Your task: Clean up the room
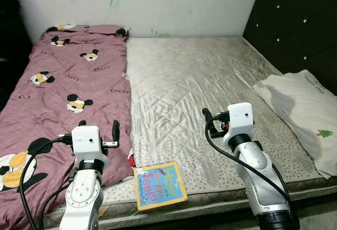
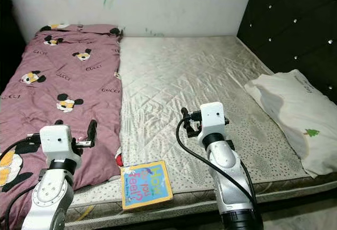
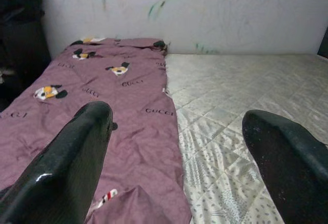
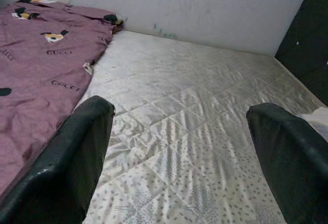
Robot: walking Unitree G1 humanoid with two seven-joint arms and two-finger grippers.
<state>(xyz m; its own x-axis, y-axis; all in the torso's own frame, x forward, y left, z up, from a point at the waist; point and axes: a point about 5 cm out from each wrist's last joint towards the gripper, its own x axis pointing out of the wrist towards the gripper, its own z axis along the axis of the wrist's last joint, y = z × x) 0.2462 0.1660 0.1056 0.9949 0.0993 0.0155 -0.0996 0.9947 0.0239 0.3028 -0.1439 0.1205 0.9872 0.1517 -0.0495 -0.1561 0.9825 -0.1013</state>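
Note:
A colourful picture book [image 1: 159, 185] lies flat at the front edge of the bare quilted mattress [image 1: 200, 77]. A purple blanket with cartoon mouse prints [image 1: 63, 88] covers the mattress's left side, rumpled at its near corner. A white pillow [image 1: 303, 114] rests at the right edge. My left gripper [image 1: 99, 127] hovers open over the blanket's near right edge, just left of and beyond the book. Over the bare mattress, right of and beyond the book, my right gripper [image 4: 179, 116] is open. Neither gripper has anything between its fingers.
A white wall with paint marks [image 1: 158, 3] closes off the far side of the bed. A black tufted headboard [image 1: 300, 25] runs along the right. Dark space lies left of the bed.

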